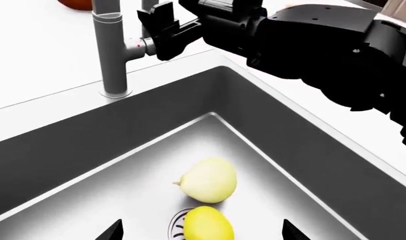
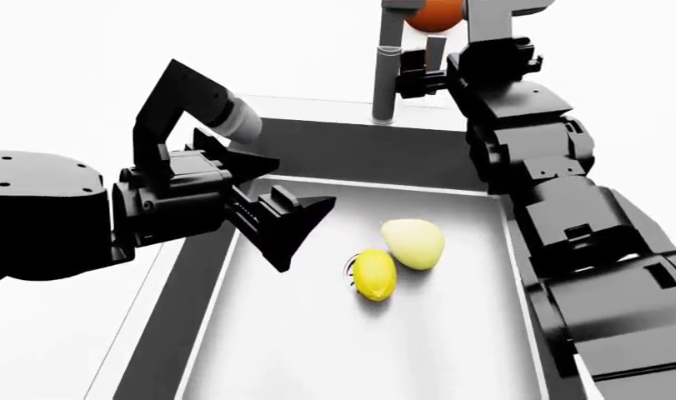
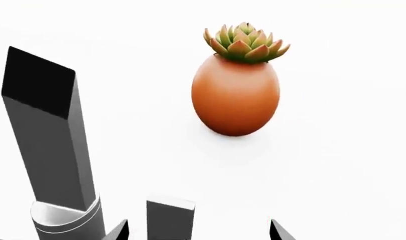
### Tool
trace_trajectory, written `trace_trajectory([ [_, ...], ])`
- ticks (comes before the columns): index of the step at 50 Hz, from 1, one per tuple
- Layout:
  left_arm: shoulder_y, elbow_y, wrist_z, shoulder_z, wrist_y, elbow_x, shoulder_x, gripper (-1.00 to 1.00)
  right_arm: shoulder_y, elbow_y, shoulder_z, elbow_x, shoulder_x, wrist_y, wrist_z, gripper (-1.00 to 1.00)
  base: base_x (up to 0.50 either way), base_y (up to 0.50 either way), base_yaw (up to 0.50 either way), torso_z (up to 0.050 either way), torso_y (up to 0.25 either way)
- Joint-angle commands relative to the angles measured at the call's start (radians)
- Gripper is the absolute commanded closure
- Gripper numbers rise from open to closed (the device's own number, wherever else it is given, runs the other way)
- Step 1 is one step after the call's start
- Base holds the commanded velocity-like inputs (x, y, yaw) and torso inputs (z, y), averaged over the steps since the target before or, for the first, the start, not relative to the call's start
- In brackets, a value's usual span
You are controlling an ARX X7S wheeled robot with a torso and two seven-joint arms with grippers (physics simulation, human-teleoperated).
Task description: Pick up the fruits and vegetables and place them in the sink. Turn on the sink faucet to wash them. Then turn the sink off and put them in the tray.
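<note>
From the left wrist camera, the left end effector [image 1: 201,231] showed only two dark fingertips spread wide apart, holding nothing. Directly below it, on the light floor of the sink [image 1: 69,155], lay the lemon [image 1: 208,223] over the drain [image 1: 178,222], touching the larger pale fruit [image 1: 209,180] just beyond it. Further off, the faucet [image 1: 109,47] stood on the white desk [image 1: 36,55] at the sink's back edge, and the right end effector [image 1: 164,30] sat at its small side lever [image 1: 137,47]; whether it gripped the lever could not be told.

In the head view, the left end effector [image 2: 280,218] hovered open above the sink [image 2: 349,154], with the lemon [image 2: 373,273] and pale fruit [image 2: 413,242] low to its right, touching. The right end effector [image 2: 418,77] reached the faucet [image 2: 387,75] at the far rim.

From the right wrist camera, the right end effector [image 3: 198,231] showed two tips set apart, the lever [image 3: 169,217] rising between them. The faucet column [image 3: 52,140] stood close beside, and a potted succulent [image 3: 238,85] rested on the desk [image 3: 350,150] beyond.
</note>
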Motion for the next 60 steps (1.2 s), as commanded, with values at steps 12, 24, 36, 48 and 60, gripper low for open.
trace_trajectory([
  [12, 0.005, 0.006, 0.007, -0.007, 0.005, -0.006, -0.004, -1.00, 0.060, 0.023, 0.304, -0.292, -0.013, 0.202, 0.054, -1.00, 0.00, 0.00, 0.00, 0.000, 0.000],
  [24, 0.006, 0.016, 0.000, -0.011, 0.007, -0.011, -0.011, -1.00, 0.061, 0.023, 0.442, -0.320, 0.012, 0.191, 0.129, -1.00, 0.00, 0.00, 0.00, 0.000, 0.000],
  [36, 0.000, 0.013, -0.003, -0.011, 0.000, -0.013, -0.008, -1.00, 0.053, 0.023, 0.508, -0.342, 0.022, 0.171, 0.124, -1.00, 0.00, 0.00, 0.00, 0.000, 0.000],
  [48, 0.003, 0.019, -0.008, -0.008, -0.003, -0.013, -0.006, -1.00, 0.097, 0.010, 0.528, -0.354, 0.054, 0.079, 0.104, -1.00, 0.00, 0.00, 0.00, 0.000, 0.000],
  [60, -0.005, 0.019, -0.017, -0.008, -0.011, -0.018, -0.003, -1.00, 0.062, -0.054, 0.532, -0.340, 0.075, 0.099, 0.080, -1.00, 0.00, 0.00, 0.00, 0.000, 0.000],
])
